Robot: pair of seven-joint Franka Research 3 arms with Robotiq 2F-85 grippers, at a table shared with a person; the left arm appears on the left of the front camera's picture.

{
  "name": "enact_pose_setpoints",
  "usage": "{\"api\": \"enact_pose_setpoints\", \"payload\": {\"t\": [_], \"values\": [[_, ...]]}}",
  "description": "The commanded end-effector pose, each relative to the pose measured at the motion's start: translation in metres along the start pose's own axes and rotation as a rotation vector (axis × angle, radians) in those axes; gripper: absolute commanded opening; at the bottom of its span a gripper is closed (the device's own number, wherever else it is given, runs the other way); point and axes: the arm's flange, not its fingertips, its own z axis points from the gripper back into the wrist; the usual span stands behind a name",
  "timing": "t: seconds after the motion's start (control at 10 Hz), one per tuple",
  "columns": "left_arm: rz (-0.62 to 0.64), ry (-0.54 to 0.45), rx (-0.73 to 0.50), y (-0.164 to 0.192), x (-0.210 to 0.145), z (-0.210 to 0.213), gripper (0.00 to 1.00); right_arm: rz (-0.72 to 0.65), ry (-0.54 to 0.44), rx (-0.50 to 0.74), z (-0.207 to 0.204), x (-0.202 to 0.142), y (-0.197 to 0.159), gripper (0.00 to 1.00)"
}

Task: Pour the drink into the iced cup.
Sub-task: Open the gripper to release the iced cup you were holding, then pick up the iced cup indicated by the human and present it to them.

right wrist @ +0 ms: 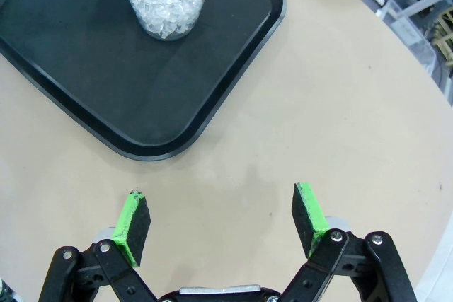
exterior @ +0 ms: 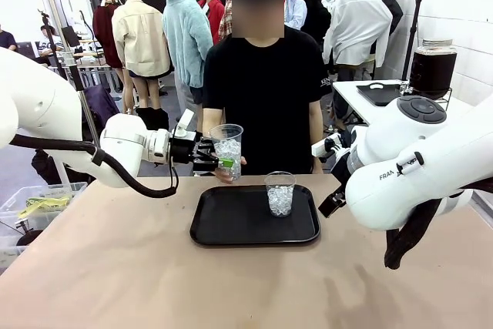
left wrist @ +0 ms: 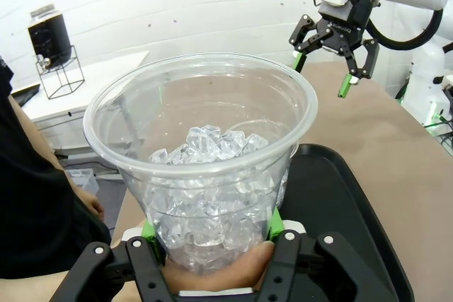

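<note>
Front: left gripper (exterior: 220,162) clamped on clear plastic cup (exterior: 227,146) of ice cubes. Cup is upright, mouth up, over the far edge of the bench (exterior: 115,267), with a person's hand (exterior: 231,177) at its base. Second iced cup (exterior: 280,193) upright on black tray (exterior: 231,235). Dark drink (exterior: 431,78) in upright cylindrical jar (exterior: 436,52), back right.
Left wrist: green pads (left wrist: 148,230) squeeze the tapered cup wall.
Right wrist: right gripper (right wrist: 218,210) jaws apart over bare bench, near the rounded tray corner.

You see a black tray (exterior: 231,230) flat on the tan table (exterior: 108,283), a clear bin (exterior: 31,199) off its left edge, and a second black tray (exterior: 379,95) on the white side table (exterior: 345,92).
</note>
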Motion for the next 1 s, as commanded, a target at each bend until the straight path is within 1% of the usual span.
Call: {"api": "enact_pose_setpoints", "payload": {"t": [0.0, 0.8, 0.9], "values": [[-0.004, 0.002, -0.001, 0.0005, 0.0012, 0.0011, 0.64, 0.0, 0.0, 0.001, -0.0002, -0.0003, 0.0003, 1.0], [-0.005, -0.001, 0.004, 0.0019, 0.0022, 0.0018, 0.64, 0.0, 0.0, 0.001, -0.0002, -0.0003, 0.0003, 1.0], [0.004, -0.001, 0.012, 0.0006, 0.0034, 0.001, 0.76, 0.0, 0.0, 0.001, -0.0002, -0.0003, 0.0003, 1.0]]}}
